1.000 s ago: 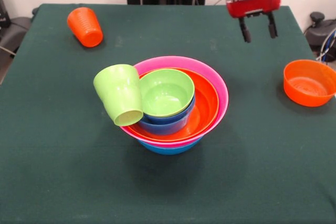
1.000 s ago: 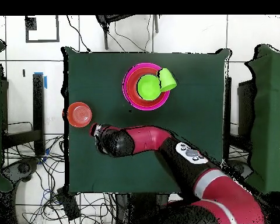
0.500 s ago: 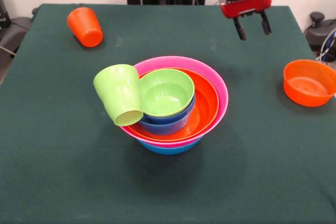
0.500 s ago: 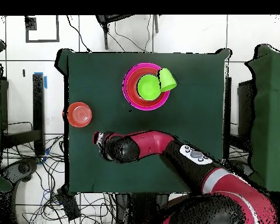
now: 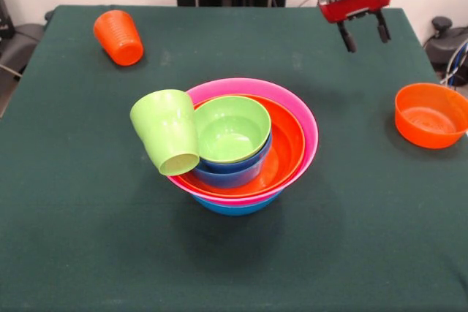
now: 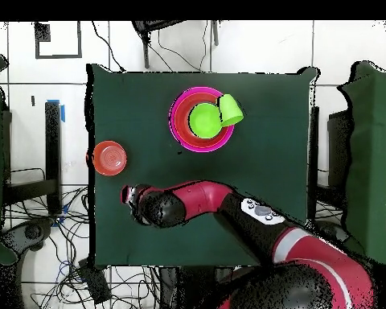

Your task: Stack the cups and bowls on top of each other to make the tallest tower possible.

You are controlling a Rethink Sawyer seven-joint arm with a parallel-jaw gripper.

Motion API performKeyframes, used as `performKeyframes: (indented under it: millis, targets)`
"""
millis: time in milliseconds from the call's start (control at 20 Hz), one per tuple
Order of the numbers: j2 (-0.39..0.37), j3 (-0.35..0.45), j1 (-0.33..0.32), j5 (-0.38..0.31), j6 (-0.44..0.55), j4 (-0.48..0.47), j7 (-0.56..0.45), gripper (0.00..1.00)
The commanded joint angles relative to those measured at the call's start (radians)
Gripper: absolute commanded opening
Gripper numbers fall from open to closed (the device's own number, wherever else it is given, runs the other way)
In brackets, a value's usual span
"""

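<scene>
- While it hangs above the worktop (image 5: 88,253) with nothing in it, the end effector (image 5: 363,33) has its two dark fingers parted; against half a second ago it has slid sideways in the front view, toward the edge where the small orange bowl (image 5: 431,115) sits, after first drifting the other way.
- Closest to the end effector is that small orange bowl, standing upright and alone on the cloth, a little nearer the camera and further out to the side; nothing touches it.
- Further from the end effector, on its other side and nearer the camera, stands the tower (image 5: 245,144): a blue bowl at the base, then pink, then orange, then a smaller blue bowl, with the lime-green bowl (image 5: 230,128) nested on top.
- Leaning against the tower's side away from the end effector is the lime green cup (image 5: 167,131), tipped with its base toward the camera, propped on the rims, not seated.
- Farthest off lies the orange ribbed cup (image 5: 118,36), on its side near the far corner.
- None of the pieces has shifted over the last second; only the arm (image 6: 204,201) moved.
- My reading: the sideways shift suggests it is lining up on the lone orange bowl, the likeliest next piece for the stack.
</scene>
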Motion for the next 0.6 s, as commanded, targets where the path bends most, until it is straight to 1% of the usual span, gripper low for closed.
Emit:
performKeyframes:
  millis: [50, 250, 300, 400, 600]
  targets:
    - [-0.01, -0.042, 0.106, -0.057, -0.065, -0.036, 0.042, 1.0]
    - [-0.024, -0.087, 0.187, -0.045, -0.082, -0.067, 0.069, 1.0]
    - [-0.04, -0.106, 0.218, -0.04, -0.086, -0.07, 0.084, 1.0]
    - [-0.059, -0.134, 0.26, -0.026, -0.08, -0.08, 0.097, 1.0]
    - [-0.068, -0.186, 0.323, -0.003, -0.07, -0.112, 0.111, 1.0]
